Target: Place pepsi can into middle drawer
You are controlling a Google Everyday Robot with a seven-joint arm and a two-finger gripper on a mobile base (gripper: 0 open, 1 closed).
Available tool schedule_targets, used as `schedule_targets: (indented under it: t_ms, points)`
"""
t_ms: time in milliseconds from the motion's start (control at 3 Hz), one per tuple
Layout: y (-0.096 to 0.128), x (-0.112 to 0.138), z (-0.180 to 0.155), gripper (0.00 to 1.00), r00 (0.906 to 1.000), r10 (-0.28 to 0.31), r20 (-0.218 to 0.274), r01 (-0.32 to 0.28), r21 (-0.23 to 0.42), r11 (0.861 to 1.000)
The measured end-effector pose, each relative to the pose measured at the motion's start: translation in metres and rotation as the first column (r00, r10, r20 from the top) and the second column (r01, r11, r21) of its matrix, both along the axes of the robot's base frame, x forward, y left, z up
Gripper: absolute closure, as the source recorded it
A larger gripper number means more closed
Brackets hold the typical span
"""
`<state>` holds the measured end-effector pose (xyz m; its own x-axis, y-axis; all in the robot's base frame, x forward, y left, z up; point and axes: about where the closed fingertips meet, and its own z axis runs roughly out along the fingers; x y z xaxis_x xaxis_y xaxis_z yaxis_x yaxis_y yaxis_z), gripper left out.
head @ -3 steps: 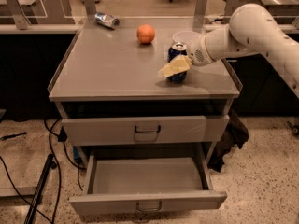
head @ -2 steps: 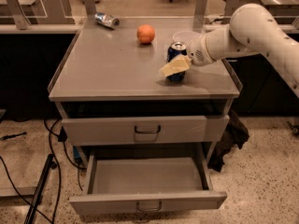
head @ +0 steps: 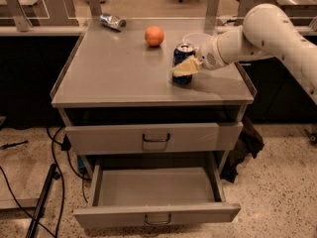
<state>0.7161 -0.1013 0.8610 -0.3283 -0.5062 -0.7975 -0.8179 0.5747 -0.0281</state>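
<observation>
**Pepsi can on the cabinet top, drawer waiting below**

The pepsi can [head: 182, 58] stands upright near the right front of the cabinet top [head: 114, 71], not yet lifted. The gripper [head: 187, 67] reaches in from the right at mid-height, a pale pad lying across the can's front; whether it is clamped on the can cannot be told. Below, the middle drawer [head: 119, 215] is pulled out and bare, ready to receive it. An orange [head: 154, 35], a white bowl [head: 194, 37] and a crushed silver can [head: 113, 21] sit behind.
</observation>
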Motion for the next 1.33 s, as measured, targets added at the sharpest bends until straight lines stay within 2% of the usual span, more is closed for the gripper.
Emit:
schedule_targets:
  t_ms: [333,667,1000,1333]
  points:
    - [0.0,0.0,0.0,1.0,1.0,0.0,0.0,0.0,0.0,1.0]
    - [0.0,-0.002,0.002,1.0,0.9999,0.017,-0.001,-0.017,0.005,1.0]
    - [-0.008,-0.013,0.016,1.0,0.9974,0.072,0.0,-0.072,0.02,0.997]
    - [-0.018,-0.046,0.035,1.0,0.9873,0.158,-0.013,-0.158,0.042,0.987]
